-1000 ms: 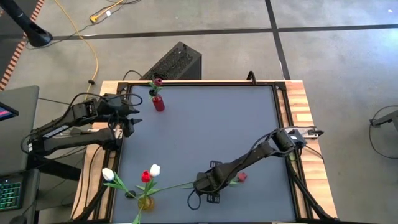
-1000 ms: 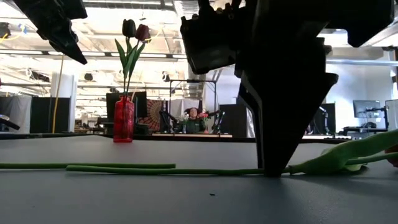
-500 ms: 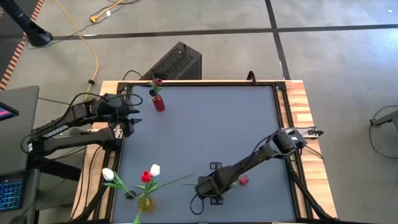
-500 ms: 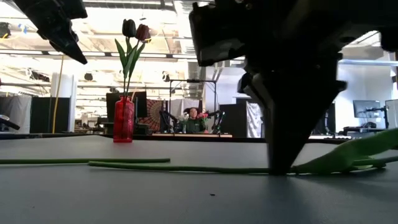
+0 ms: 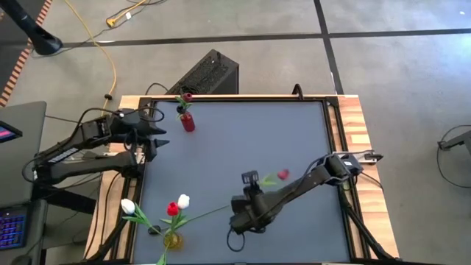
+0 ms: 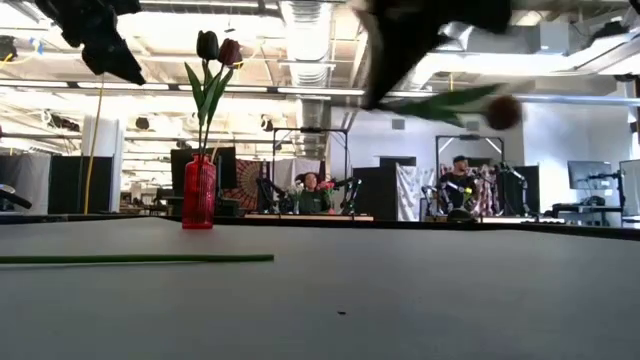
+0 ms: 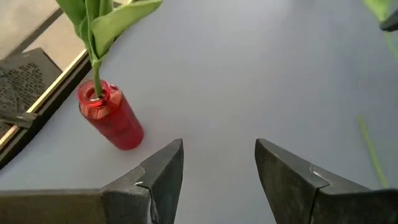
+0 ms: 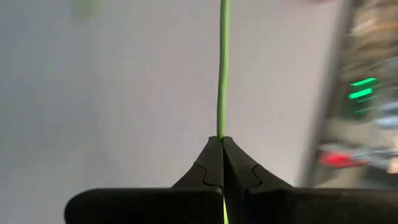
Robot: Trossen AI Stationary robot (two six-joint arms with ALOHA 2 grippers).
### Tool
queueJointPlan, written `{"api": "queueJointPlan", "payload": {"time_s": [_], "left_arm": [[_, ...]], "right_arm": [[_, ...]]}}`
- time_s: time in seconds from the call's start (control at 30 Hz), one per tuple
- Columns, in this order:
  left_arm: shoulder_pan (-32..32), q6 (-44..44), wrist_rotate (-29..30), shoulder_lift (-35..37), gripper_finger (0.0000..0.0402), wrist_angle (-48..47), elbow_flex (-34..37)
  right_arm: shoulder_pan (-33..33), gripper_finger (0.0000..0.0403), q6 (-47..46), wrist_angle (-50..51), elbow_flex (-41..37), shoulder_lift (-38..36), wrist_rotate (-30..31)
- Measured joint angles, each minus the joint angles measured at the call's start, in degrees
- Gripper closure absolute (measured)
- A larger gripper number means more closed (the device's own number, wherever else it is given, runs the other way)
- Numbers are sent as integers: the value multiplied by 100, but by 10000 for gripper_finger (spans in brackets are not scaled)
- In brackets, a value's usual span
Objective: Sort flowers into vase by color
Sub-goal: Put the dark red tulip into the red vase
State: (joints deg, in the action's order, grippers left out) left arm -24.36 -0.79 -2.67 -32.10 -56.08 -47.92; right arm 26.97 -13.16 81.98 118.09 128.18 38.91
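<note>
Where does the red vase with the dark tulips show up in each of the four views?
High view: red vase at the table's far left corner, just beyond the left gripper.
Low view: the vase stands upright left of centre, on the table's far side.
Left wrist view: the vase tilts ahead of the open jaws.
Right wrist view: not in it.
Shared landmark: the green stems rising from its neck.

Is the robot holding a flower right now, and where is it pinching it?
Yes. The right claw is shut on the thin green stem of a red tulip, lifted off the table. The left claw is open and holds nothing, near the red vase.
</note>
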Motion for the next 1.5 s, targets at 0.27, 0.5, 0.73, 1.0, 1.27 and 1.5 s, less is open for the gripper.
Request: {"api": "queueJointPlan", "payload": {"time_s": [0.27,0.5,0.73,1.0,1.27,1.5], "left_arm": [[0,-498,-1742,2,214,-365,-332],[1,-1427,-2278,-207,214,239,-334],[2,-1491,-2533,-808,214,859,-334],[23,-1038,-2544,-1257,214,1314,-334],[192,-978,-2458,-1255,214,1572,-334],[188,-1043,-2170,-1187,214,1664,-334]], "right_arm": [[-475,387,2563,-671,473,2,1623],[-916,387,5895,-2338,493,2,2624],[-1258,387,7787,-3266,495,2,3069],[-1486,387,9092,-4589,495,2,2562],[-1723,387,10786,-6394,495,2,1425],[-1868,387,11420,-6765,495,2,1196]]}}
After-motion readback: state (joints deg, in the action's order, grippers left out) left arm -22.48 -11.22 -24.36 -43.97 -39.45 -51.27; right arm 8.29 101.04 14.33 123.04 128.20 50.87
